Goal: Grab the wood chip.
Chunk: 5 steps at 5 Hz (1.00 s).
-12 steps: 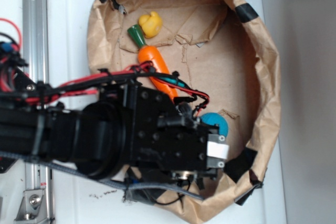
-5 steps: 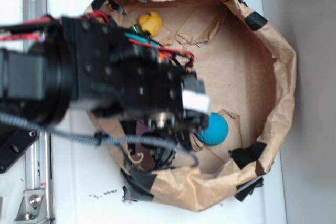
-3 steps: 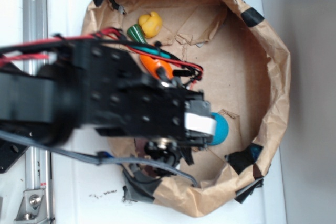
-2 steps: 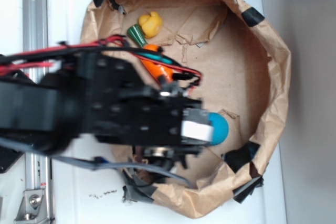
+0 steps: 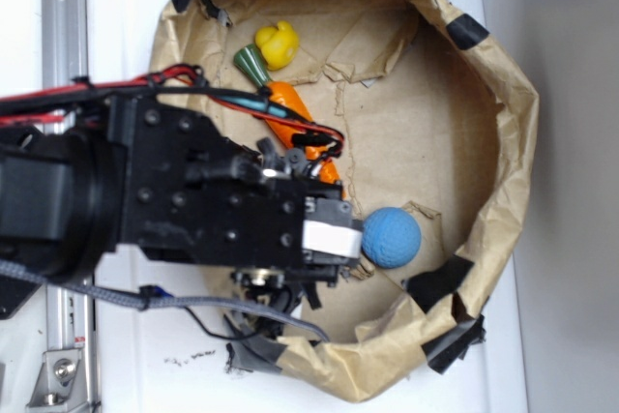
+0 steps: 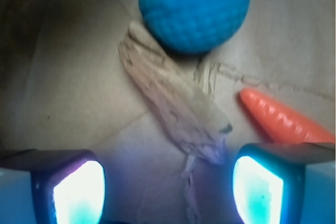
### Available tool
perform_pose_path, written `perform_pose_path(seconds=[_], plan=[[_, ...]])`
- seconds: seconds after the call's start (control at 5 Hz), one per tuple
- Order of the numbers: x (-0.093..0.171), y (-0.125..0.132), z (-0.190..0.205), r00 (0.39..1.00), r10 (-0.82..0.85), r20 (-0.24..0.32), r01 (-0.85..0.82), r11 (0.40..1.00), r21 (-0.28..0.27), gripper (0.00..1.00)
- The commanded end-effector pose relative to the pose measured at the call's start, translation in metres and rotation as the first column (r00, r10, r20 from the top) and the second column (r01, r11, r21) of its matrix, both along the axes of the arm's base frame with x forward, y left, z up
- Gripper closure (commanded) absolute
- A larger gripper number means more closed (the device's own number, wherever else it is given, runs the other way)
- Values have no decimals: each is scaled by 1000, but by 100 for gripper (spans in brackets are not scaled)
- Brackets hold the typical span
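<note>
Hovering over a brown paper basin (image 5: 503,171), the gripper (image 6: 168,187) has its jaws spread apart and empty.
Wrist view, largest to smallest: the blue ball (image 6: 194,9) lies far; the wood chip (image 6: 173,103) runs diagonally from just beside the ball toward the gap between the fingers (image 6: 79,192); the toy carrot (image 6: 278,119) lies right.
</note>
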<state>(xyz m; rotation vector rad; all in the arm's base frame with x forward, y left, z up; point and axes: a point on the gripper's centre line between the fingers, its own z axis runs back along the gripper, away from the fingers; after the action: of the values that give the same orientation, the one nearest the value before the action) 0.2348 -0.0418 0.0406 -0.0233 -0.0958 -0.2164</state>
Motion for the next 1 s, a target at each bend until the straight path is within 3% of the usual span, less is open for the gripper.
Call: perform_pose_path(seconds=[0.0, 0.2, 0.4, 0.6, 0.8], plan=[[23, 11, 1, 999, 41, -12, -41, 999, 19, 0], [46, 7, 7, 999, 3, -41, -3, 1000, 19, 0], [51, -5, 7, 998, -24, -53, 26, 999, 37, 0], [50, -8, -1, 998, -21, -64, 24, 999, 36, 23], [45, -11, -5, 997, -17, -72, 19, 999, 32, 75]])
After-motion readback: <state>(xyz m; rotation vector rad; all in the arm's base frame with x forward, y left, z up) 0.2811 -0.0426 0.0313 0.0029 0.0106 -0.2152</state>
